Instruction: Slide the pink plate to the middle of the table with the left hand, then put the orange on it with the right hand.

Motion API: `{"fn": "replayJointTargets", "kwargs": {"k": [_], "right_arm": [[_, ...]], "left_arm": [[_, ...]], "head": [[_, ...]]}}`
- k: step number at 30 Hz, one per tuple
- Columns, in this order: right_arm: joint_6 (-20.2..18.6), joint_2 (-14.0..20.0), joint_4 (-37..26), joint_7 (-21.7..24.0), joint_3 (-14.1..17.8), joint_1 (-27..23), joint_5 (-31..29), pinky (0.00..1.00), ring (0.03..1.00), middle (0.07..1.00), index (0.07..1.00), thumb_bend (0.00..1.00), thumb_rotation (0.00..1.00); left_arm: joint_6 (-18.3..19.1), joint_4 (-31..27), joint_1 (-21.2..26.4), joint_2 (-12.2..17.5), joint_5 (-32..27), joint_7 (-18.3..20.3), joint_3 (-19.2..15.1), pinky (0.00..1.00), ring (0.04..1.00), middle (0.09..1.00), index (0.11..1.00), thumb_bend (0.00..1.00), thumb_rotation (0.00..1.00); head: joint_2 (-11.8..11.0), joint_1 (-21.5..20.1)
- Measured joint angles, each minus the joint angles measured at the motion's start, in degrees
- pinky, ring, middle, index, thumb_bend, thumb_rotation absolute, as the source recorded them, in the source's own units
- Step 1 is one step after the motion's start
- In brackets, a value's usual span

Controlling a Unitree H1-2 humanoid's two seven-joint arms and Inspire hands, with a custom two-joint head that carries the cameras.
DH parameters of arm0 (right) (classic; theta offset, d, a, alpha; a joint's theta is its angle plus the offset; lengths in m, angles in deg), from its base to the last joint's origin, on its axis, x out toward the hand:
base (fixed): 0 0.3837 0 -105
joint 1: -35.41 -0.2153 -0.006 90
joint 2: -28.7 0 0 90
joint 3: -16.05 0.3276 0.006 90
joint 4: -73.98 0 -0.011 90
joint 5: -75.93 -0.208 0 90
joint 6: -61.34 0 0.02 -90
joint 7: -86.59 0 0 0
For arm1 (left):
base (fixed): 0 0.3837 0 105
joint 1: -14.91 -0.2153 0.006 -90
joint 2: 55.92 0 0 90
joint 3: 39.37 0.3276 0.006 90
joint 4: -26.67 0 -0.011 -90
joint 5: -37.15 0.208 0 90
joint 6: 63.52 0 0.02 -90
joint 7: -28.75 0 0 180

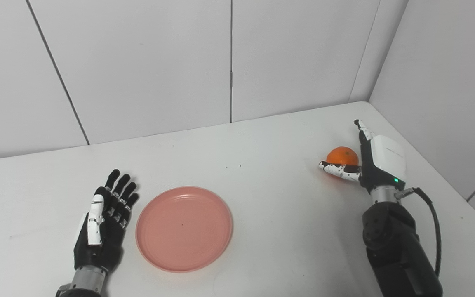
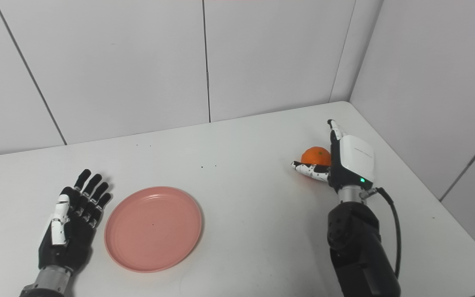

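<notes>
The pink plate lies flat on the white table, left of the middle near the front. My left hand rests open just left of the plate, fingers spread and pointing away, a small gap from the rim. The orange sits at the right side of the table. My right hand stands edge-up against it, open, thumb stretched along the front of the fruit and fingers behind it. The fingers do not close on the orange.
Grey panel walls close the table at the back and on the right, meeting in a corner behind the orange. A black cable loops off the right wrist. Bare tabletop lies between plate and orange.
</notes>
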Motion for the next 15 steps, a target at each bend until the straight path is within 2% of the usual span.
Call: {"fn": "replayJointTargets", "kwargs": {"k": [15], "right_arm": [[0.0, 1.1, 4.3, -1.7, -0.9, -0.7, -3.9, 0.73, 0.851, 0.890, 0.907, 0.94, 0.43]], "left_arm": [[0.0, -0.8, -0.6, 0.0, 0.0, 0.0, 0.1, 0.97, 0.954, 0.957, 0.943, 0.33, 1.00]], "head": [[-0.3, 0.3]]}}
